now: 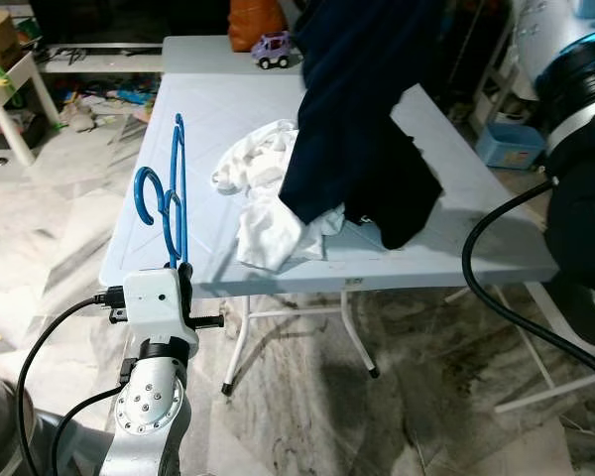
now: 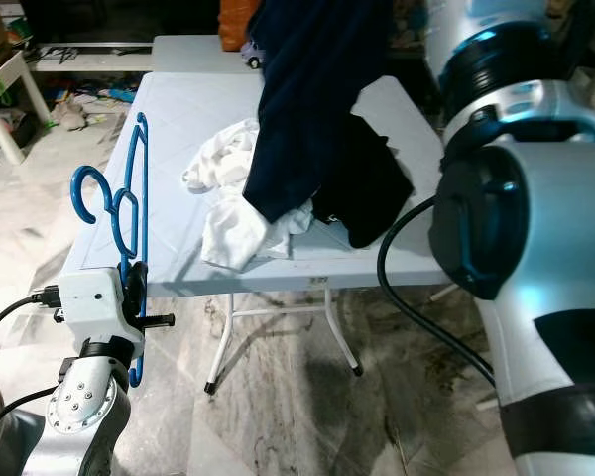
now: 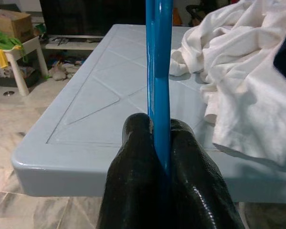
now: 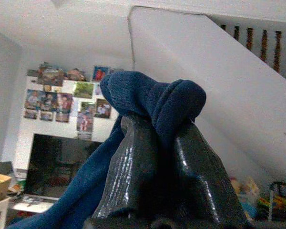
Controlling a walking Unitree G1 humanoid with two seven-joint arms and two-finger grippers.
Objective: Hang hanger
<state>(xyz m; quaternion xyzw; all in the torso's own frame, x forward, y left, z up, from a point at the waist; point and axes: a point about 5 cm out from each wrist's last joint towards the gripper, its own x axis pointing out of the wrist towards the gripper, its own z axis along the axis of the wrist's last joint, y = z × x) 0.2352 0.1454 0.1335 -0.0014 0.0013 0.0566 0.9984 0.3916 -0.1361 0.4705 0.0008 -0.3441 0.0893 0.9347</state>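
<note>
Pinching the blue hanger upright, left claw; right claw clamps navy garment.

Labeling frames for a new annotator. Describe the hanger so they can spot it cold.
Start at the pale blue folding table with the clothes heaped on it. At its near left edge the left gripper is shut on a thin bright blue plastic hanger, held upright, hook curling left. It is the only rigid blue thing there; the white cloth and the dark blue garment are soft fabric.
</note>
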